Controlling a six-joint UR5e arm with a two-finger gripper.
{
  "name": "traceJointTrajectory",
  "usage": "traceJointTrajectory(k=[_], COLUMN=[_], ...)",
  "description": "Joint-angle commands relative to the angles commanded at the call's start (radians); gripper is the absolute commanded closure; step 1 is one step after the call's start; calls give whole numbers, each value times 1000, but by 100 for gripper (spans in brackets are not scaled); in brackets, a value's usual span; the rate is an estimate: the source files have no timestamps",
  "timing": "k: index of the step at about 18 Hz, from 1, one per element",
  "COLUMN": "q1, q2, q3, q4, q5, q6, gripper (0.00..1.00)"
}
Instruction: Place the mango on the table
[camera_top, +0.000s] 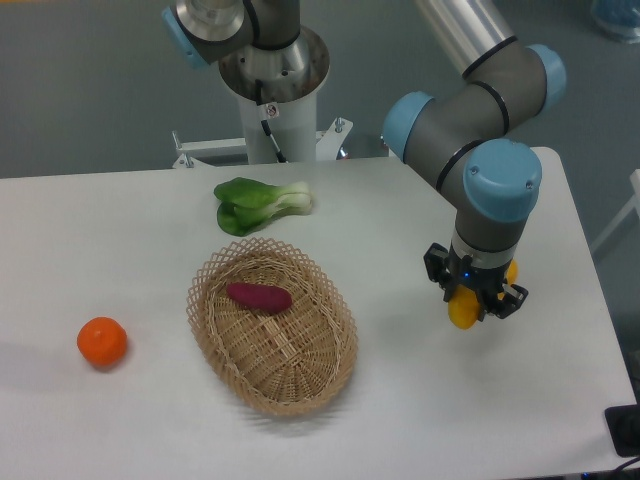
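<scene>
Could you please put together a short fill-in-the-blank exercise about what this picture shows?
1. The tool is closed on the ____, to the right of the wicker basket.
2. The purple sweet potato lies inside the ____.
3. The round orange fruit sits on the table, to the ____ of the basket.
4. The leafy green vegetable lies on the table behind the ____.

Missing words: mango; basket; left; basket
</scene>
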Motion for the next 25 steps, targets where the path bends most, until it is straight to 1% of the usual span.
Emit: traceJointTrajectory(k=[12, 16, 23, 25], q1=[0, 0, 3, 3], q2=[0, 3, 35, 47], q3=[6, -5, -75, -101], q4=[-3, 0, 0, 2], q5=[2, 0, -2, -2], q6=[2, 5, 11, 59], gripper=[65, 65, 65, 65])
